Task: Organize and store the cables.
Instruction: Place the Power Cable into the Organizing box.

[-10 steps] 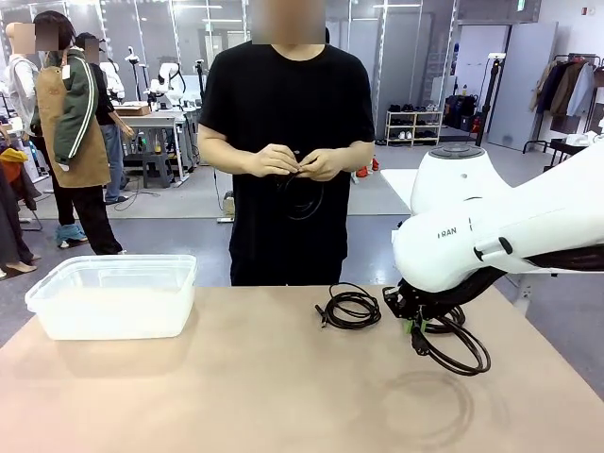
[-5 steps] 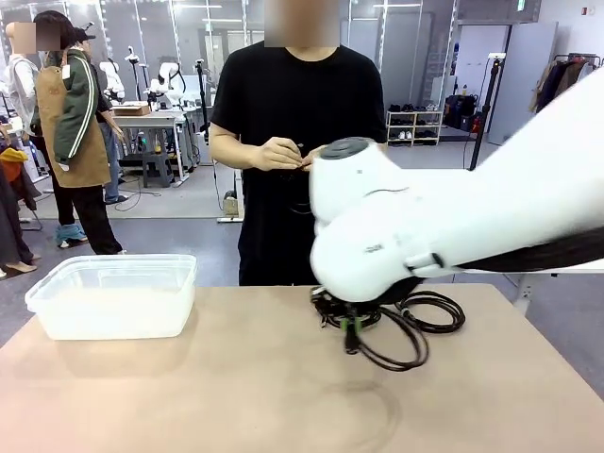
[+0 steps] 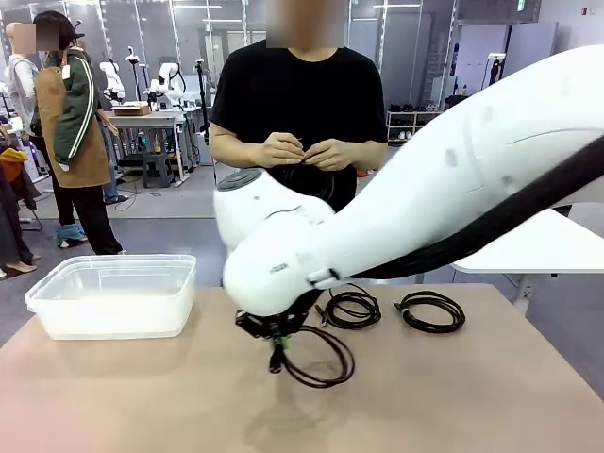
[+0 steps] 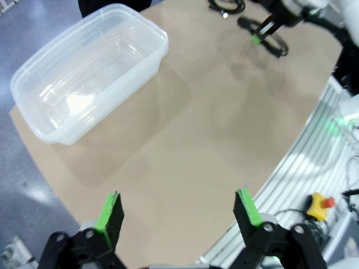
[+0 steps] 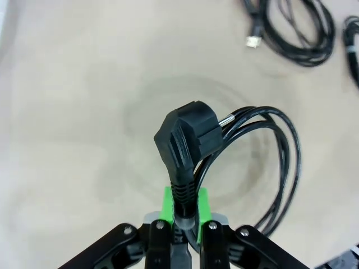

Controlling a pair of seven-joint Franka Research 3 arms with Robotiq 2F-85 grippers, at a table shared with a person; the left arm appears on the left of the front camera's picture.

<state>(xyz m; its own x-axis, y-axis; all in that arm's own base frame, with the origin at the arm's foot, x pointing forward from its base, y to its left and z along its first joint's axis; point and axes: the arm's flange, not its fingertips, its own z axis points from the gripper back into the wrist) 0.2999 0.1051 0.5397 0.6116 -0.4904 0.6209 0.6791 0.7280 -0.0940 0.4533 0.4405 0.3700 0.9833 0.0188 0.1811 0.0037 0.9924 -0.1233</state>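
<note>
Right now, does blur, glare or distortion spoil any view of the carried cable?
Front view: carried cable sharp, soft shadow on the table. Right wrist view: its plug crisp, ring shadow beneath. Left wrist view: wide-angle bending, mild glare in the clear tub.

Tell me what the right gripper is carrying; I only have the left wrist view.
Observer: The right gripper is shut on a coiled black cable, pinched just below its angled plug.
Operator: Report the loose cables.
Observer: One loose coil and a second coil lie apart near the far edge of the table.
Operator: Check the person.
Observer: The person's hands hold a thin black cord at chest height.
</note>
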